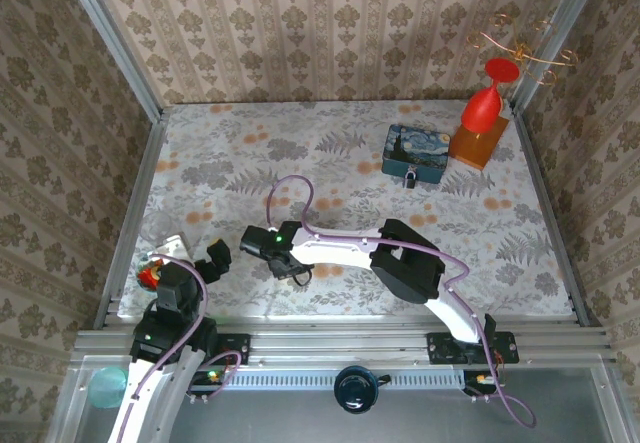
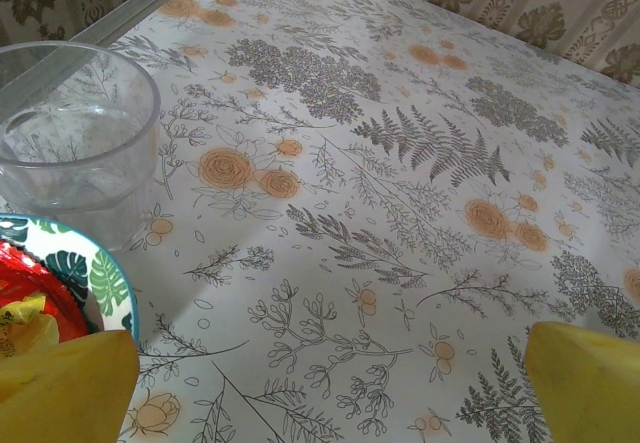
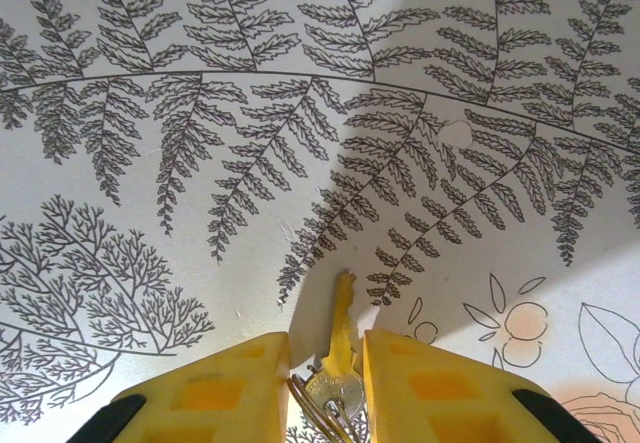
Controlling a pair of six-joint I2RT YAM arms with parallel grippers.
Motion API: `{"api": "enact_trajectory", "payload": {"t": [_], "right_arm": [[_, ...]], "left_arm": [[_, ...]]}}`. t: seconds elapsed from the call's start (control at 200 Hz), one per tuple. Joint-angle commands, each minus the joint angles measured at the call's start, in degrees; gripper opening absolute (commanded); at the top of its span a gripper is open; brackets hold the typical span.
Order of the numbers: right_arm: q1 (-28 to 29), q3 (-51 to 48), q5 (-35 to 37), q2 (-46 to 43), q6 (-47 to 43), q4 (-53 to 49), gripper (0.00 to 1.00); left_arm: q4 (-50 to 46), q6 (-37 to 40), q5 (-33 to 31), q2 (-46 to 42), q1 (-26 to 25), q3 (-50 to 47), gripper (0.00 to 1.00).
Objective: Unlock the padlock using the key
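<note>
Well back at the right of the table (image 1: 230,153): the padlock (image 1: 411,176), small and black, close against the front of the blue tin (image 1: 418,148). Nearer the arms and left of centre: the key (image 3: 342,328), lying on the fern-printed cloth with its blade pointing away from the wrist camera and its ring (image 3: 315,403) trailing back under the fingers.

Step in hand, by the look of it: picking up the key. To do it well:
- Centre the key's head between the pads before squeezing.
- Take hold on the head, not the toothed blade, leaving the blade free for the keyhole.
- Press squarely, so as not to let the key swivel.
- Lift straight up, minding the ring so as not to snag it.
- Then carry across to the padlock, well apart from here, and look for the keyhole, too small to make out from above.

Right gripper (image 3: 326,348): drawn narrow about the key, yellow pads (image 3: 220,388) just beside either edge of the head, with a sliver of cloth visible at the left one. Pinching firmly or merely bracketing: cannot tell.

Left gripper (image 2: 325,393): spread wide, holding nothing, well above the table near a clear cup (image 2: 70,143) and a leaf-patterned dish (image 2: 105,283).
</note>
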Motion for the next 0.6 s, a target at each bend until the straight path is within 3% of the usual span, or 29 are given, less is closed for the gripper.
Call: {"api": "enact_trajectory", "payload": {"t": [0.0, 0.2, 0.405, 0.595], "right_arm": [[-0.1, -2.4, 3.6, -1.6, 1.7, -2.8, 0.27], [0.2, -3.0, 3.5, -1.6, 1.5, -2.5, 0.27], [1.1, -2.5, 4.1, -1.0, 1.4, -4.0, 0.39], [1.9, -1.6, 4.5, -0.3, 1.3, -5.5, 0.4]], "left_arm": [[0.0, -0.4, -0.7, -0.8, -0.2, 0.9, 1.0], [0.0, -0.4, -0.8, -0.8, -0.2, 0.8, 1.0], [-0.3, -0.6, -1.4, -0.8, -0.2, 0.9, 1.0], [-0.4, -0.5, -1.8, -0.8, -0.2, 0.8, 1.0]]}}
